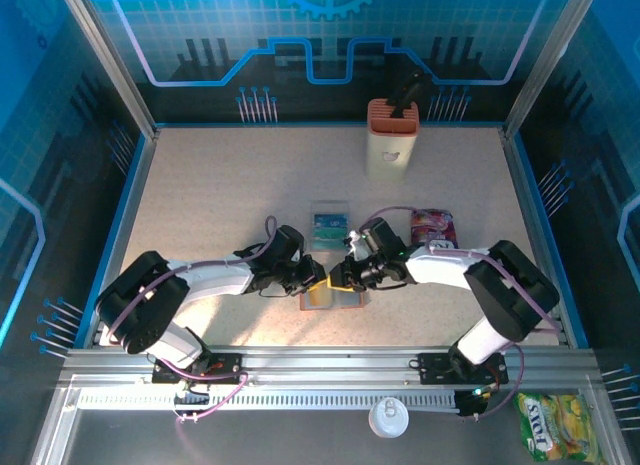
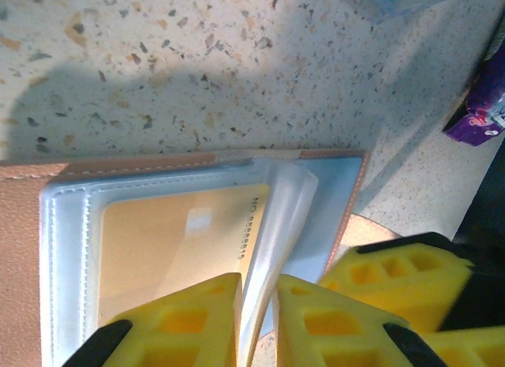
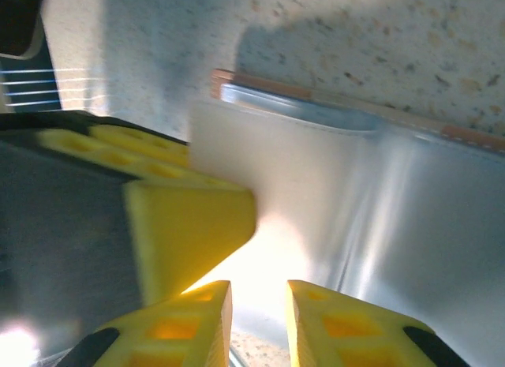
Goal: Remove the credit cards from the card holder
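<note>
Card holder (image 1: pixel 332 296) lies open at lower centre, left jaws pinching its clear sleeve (image 2: pixel 282 213), right jaws' state unclear; best held flat while the orange card (image 2: pixel 170 249) slides out.

A robotics lab test cell: 2 white-and-black robot arms (image 1: pixel 215 277) bolted to a silver aluminium rail (image 1: pixel 330 370) at 6 o'clock, speckled beige tabletop (image 1: pixel 250 185), blue circuit-print wall panels (image 1: pixel 330 45) at 12 o'clock.

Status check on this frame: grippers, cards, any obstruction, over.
Left gripper pinching a clear pocket leaf of the card holder; right gripper at its edge, grip unclear. Orange-tan card in its pocket. Nothing in the way.
</note>
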